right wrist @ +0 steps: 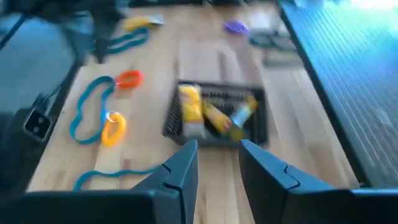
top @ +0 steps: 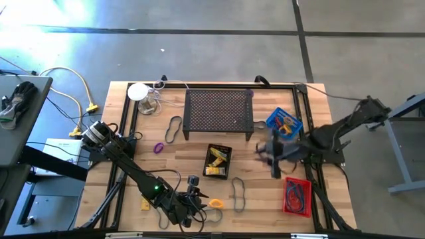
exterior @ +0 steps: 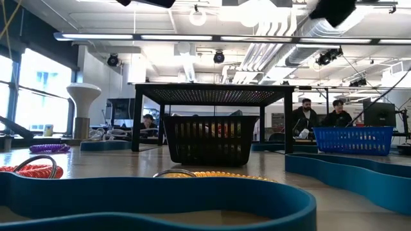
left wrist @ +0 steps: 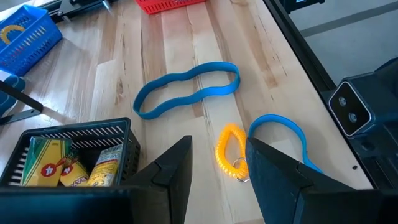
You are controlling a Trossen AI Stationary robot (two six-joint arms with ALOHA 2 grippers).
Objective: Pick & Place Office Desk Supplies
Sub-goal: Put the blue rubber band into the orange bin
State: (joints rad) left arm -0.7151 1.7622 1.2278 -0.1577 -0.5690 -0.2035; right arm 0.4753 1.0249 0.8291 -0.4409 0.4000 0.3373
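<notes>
A black mesh basket point(top: 218, 161) at mid-table holds yellow packets point(left wrist: 59, 168). My left gripper point(top: 192, 199) hovers open near the front edge; just beyond its fingertips a yellow-orange coil ring point(left wrist: 231, 155) lies flat on the wood beside a blue band loop point(left wrist: 280, 134). A second blue band point(left wrist: 186, 90) lies farther on. My right gripper point(top: 273, 158), blurred, hangs above the table right of the black basket, its fingers point(right wrist: 217, 168) open with nothing between them. A purple ring point(top: 159, 147) and a loose yellow packet point(top: 144, 204) lie on the left.
A black perforated stand point(top: 219, 111) stands at the back centre. A blue basket point(top: 284, 123) sits right of it, a red basket point(top: 297, 196) at the front right. A dark band loop point(top: 174, 129) lies left of the stand. A white lamp-like object point(top: 138, 91) is at the far left corner.
</notes>
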